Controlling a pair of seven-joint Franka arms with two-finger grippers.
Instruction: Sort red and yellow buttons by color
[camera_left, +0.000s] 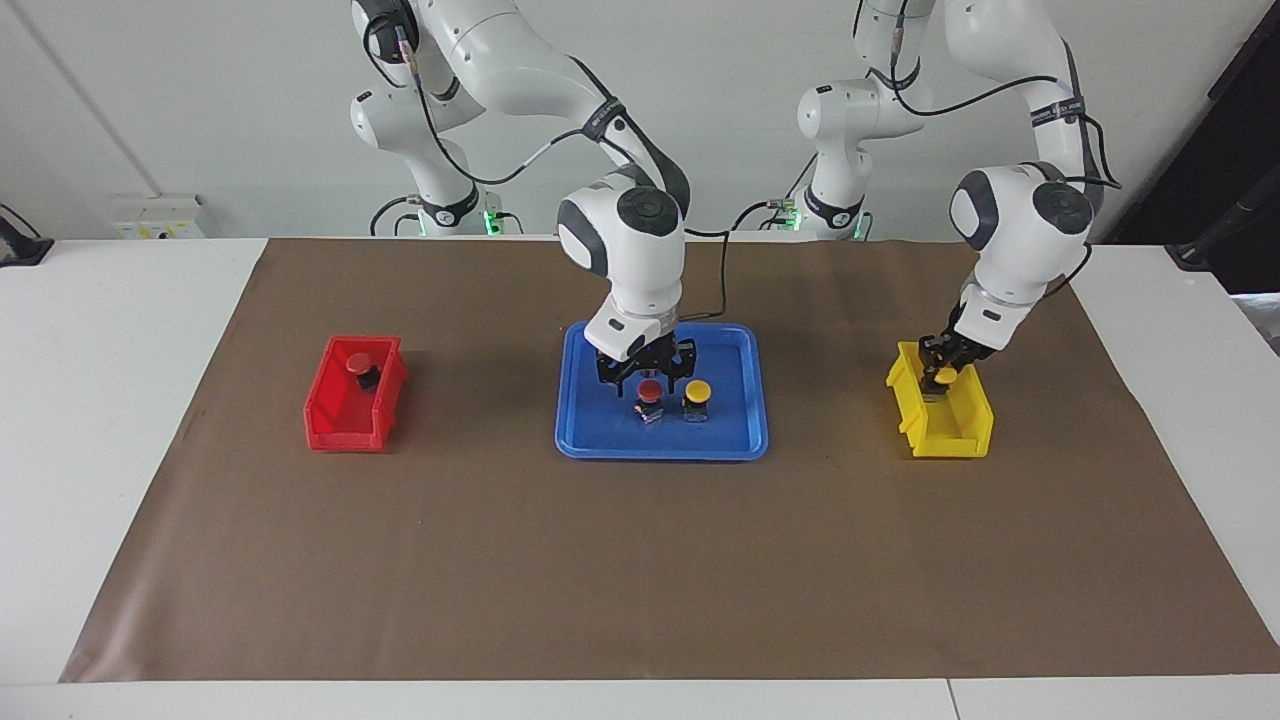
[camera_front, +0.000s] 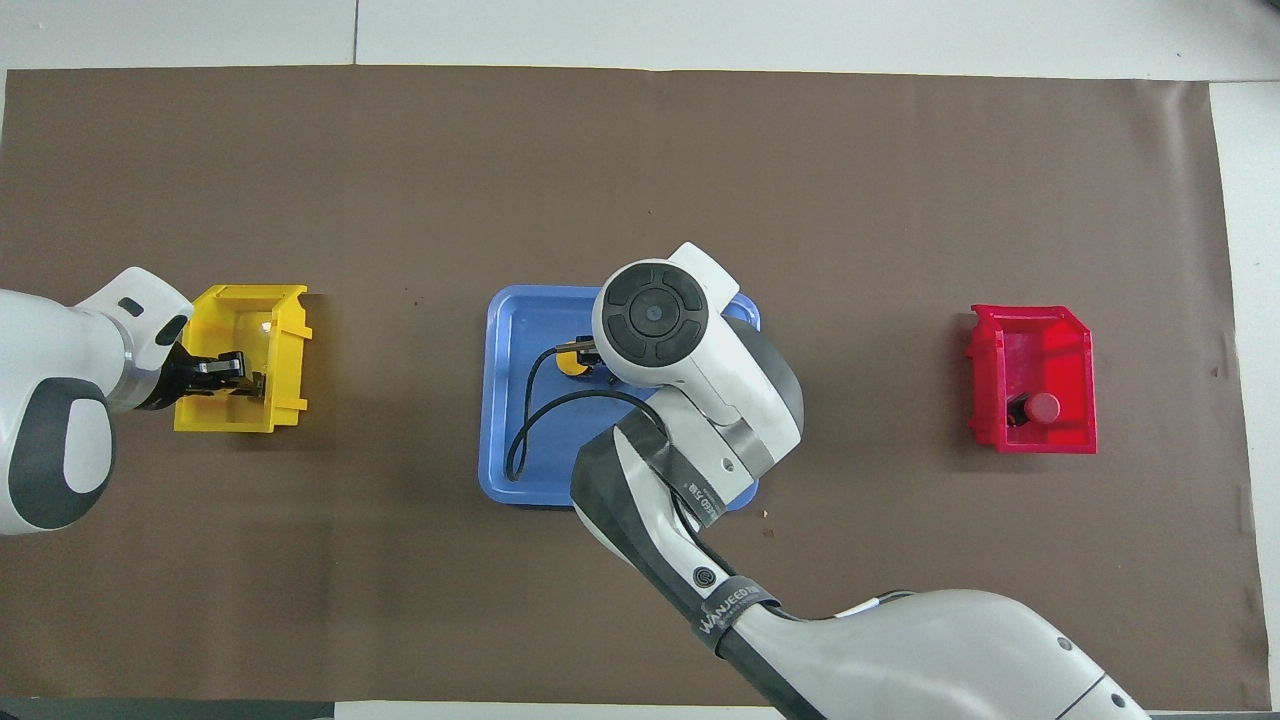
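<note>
Hovering right claw (camera_left: 647, 372) over round-capped red button (camera_left: 650, 392), glossy blue tray (camera_left: 735, 440)

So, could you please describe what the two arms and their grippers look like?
Both arms are glossy white with rounded joints, dark grey bands and round dark grey joint caps. A black cable runs along each, held by a black strap with white lettering. The left gripper and right gripper are black, on white wrists. Green lights glow at the bases.

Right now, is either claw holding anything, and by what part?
The left claw, in the yellow bin, seems to grip a yellow button around its cap. The right claw holds nothing.
</note>
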